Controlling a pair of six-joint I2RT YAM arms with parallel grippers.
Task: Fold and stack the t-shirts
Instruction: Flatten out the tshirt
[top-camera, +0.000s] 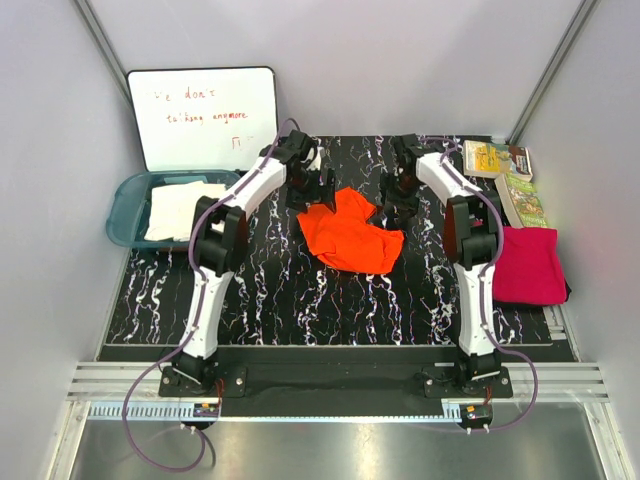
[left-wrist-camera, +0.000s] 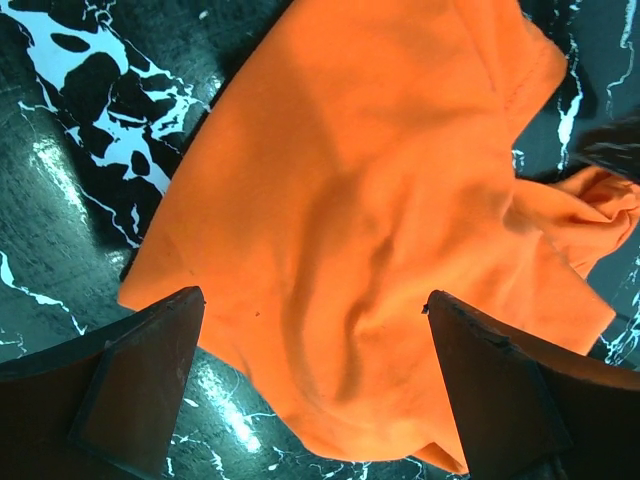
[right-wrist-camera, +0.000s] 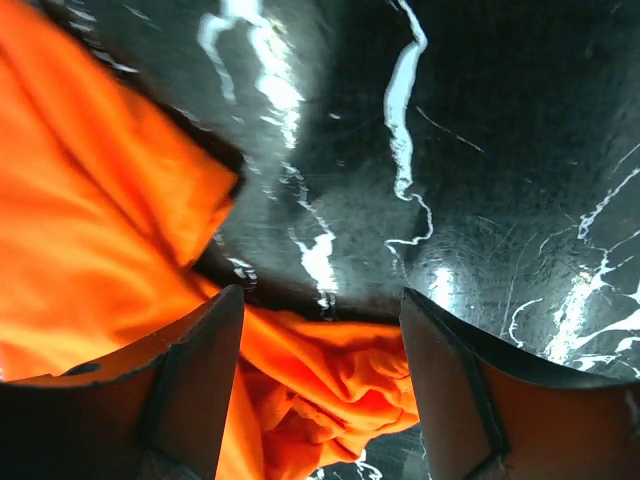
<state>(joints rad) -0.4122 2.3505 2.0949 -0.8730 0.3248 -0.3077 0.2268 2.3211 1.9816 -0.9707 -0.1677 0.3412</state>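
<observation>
Tools (top-camera: 320, 188) (top-camera: 400, 203), two, at one orange t-shirt (top-camera: 350, 238)

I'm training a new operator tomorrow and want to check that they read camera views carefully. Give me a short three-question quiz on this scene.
1. True or false: the pink shirt lies to the right of the right arm.
2. What colour is the crumpled shirt under the left fingers? A white, B orange, C pink.
3. Fill in: the cream shirt lies in the teal ___.

Key:
1. True.
2. B.
3. tub.
</observation>
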